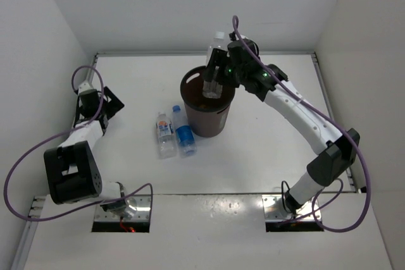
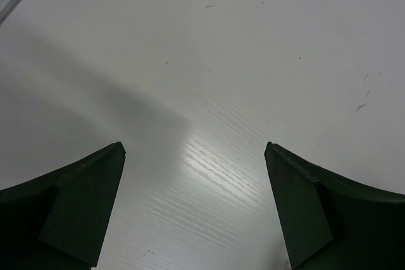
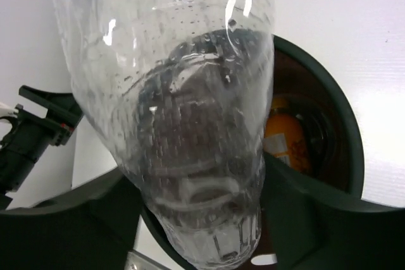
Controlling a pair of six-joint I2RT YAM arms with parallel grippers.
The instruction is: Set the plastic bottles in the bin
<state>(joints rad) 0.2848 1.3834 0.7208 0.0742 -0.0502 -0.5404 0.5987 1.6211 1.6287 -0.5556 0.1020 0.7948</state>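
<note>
fingers (image 3: 304, 213) of the right gripper (image 1: 217, 74) clamp one plain clear bottle (image 1: 216, 47) over the one bin (image 1: 212, 121); one orange bottle (image 3: 285, 137) lies inside; two more, the white-blue-label bottle (image 1: 165, 132) and the blue-label bottle (image 1: 184, 132), lie on the table (image 1: 266, 143) just beside it; left gripper (image 2: 195, 150) spread wide, holding nothing.

White-and-black arms (image 1: 304, 117), purple cables (image 1: 367, 188)
</note>
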